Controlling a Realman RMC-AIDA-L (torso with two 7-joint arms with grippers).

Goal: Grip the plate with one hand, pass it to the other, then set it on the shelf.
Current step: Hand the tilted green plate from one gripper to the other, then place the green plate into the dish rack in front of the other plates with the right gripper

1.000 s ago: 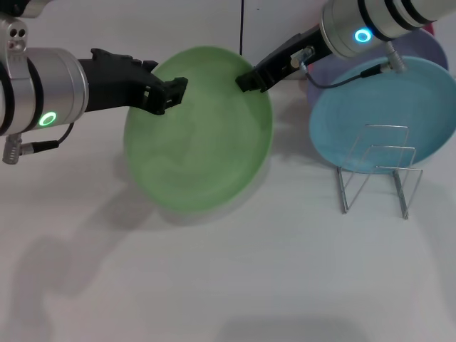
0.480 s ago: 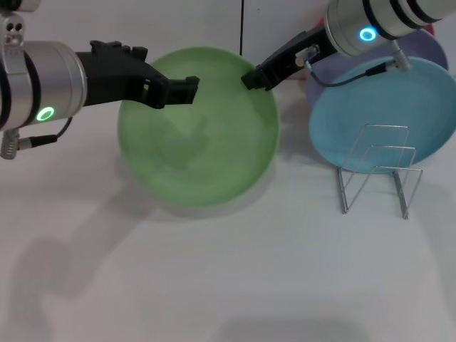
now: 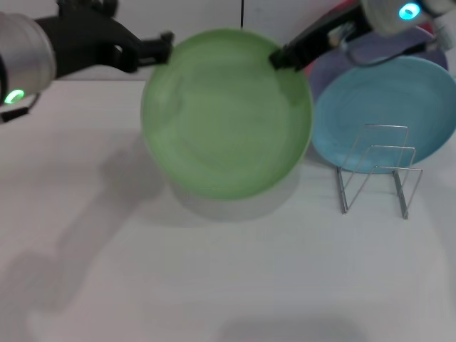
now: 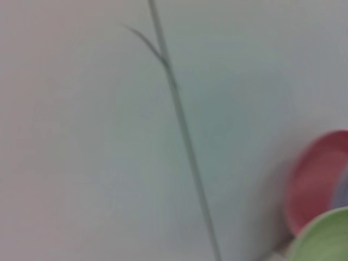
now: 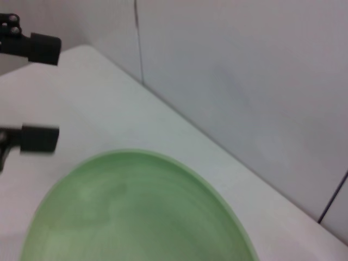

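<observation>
- Two grippers flank the light green plate, which is lifted off the white table and faces the head camera almost flat-on.
- The right gripper, on the arm with the blue ring, pinches the plate's upper right rim; its black fingers close on the edge.
- The left gripper, on the arm with the green ring, sits just beside the plate's upper left rim, apart from it. In the right wrist view its two black fingertips stand spread wide, with nothing between them.
- The wire shelf stands on the table to the right of the plate, holding other plates.
- On the shelf, a turquoise-blue plate stands on edge, with a lavender plate partly hidden behind it.
- The left wrist view shows mostly wall, with a red plate and a sliver of the green plate's rim at one corner.
</observation>
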